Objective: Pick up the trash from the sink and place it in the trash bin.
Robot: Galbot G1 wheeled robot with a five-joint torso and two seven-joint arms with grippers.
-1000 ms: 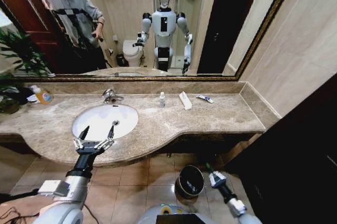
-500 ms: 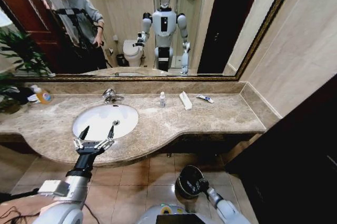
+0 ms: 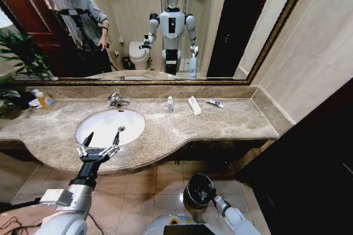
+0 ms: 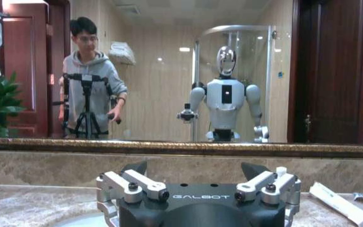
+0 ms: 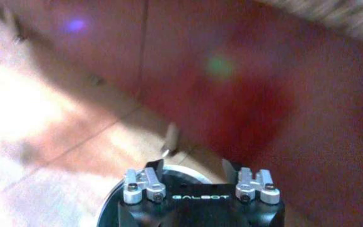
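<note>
Since the earlier frames the right gripper [image 3: 205, 195] has dropped from beside the small round dark metallic trash bin [image 3: 193, 183] to its rim; the green stick it held is no longer visible. Its fingers are partly spread. Left gripper [image 3: 101, 140] is unchanged, fingers spread, empty, at the front edge of the white oval sink [image 3: 110, 126].

Judgement: release should be made squarely over the bin's black interior, clear of the rim.

Remaining litter lies on the marble counter right of the sink: tiny white bottle [image 3: 170, 104], flat white packet [image 3: 194, 105], blue-and-white tube [image 3: 214, 103]. Orange-labelled bottle [image 3: 44, 100] stands left of the sink. Counter overhang above the bin limits the withdrawal path
</note>
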